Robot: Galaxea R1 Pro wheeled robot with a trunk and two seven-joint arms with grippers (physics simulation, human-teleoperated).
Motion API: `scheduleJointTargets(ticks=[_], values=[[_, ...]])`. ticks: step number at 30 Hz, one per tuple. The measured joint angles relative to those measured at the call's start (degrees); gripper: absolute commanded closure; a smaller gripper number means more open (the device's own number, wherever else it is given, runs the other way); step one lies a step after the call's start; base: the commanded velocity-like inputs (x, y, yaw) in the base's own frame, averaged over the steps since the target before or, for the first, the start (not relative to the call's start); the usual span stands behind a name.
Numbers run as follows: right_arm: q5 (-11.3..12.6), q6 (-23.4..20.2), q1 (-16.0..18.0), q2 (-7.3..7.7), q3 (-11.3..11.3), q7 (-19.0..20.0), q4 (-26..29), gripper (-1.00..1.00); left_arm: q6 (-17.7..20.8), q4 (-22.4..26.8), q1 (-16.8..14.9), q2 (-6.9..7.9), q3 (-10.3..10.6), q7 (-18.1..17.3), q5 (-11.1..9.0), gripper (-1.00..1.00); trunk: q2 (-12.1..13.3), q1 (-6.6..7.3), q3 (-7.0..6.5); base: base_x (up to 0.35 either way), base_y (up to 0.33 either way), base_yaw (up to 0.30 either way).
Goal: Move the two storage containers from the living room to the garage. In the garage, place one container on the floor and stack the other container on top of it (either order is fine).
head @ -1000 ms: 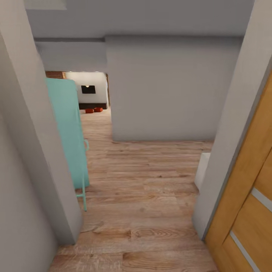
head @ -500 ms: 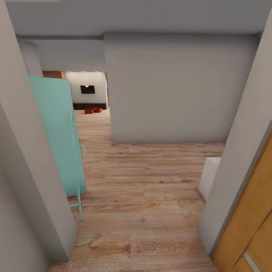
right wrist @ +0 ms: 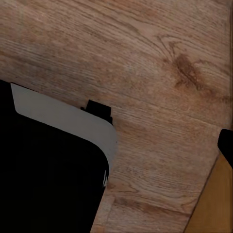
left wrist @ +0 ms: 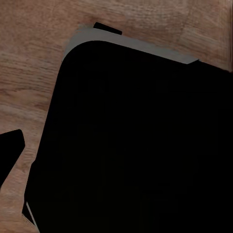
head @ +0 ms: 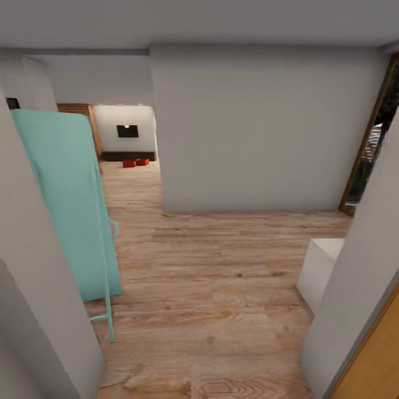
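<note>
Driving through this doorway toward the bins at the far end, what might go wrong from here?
1. The teal board stands in the hallway at the left, its handle jutting out; the base or left arm may clip it.
2. The grey wall corner narrows the passage toward the bins; turning too early risks scraping it.
3. The white box sits low at the right, easy to bump while swinging wide.

My head camera looks forward and down along the hallway's wood-plank floor [head: 221, 277]; both my wrist cameras aim straight down, close over those planks [right wrist: 145, 73] and my dark base [left wrist: 136, 145].
</note>
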State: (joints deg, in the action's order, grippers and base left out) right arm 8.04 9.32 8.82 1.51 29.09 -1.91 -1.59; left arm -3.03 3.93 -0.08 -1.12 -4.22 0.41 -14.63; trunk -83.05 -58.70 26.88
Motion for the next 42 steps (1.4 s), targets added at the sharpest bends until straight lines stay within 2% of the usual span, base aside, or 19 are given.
scheduleJointTargets(ticks=[42], values=[[0.1, 0.0, 0.0, -0.09, -0.3, 0.5, 0.0, -1.0, 0.7, 0.0, 0.0, 0.09, 0.0, 0.0, -0.2, -1.0, 0.0, 0.0, 0.0, 0.322, -0.054, 0.0]])
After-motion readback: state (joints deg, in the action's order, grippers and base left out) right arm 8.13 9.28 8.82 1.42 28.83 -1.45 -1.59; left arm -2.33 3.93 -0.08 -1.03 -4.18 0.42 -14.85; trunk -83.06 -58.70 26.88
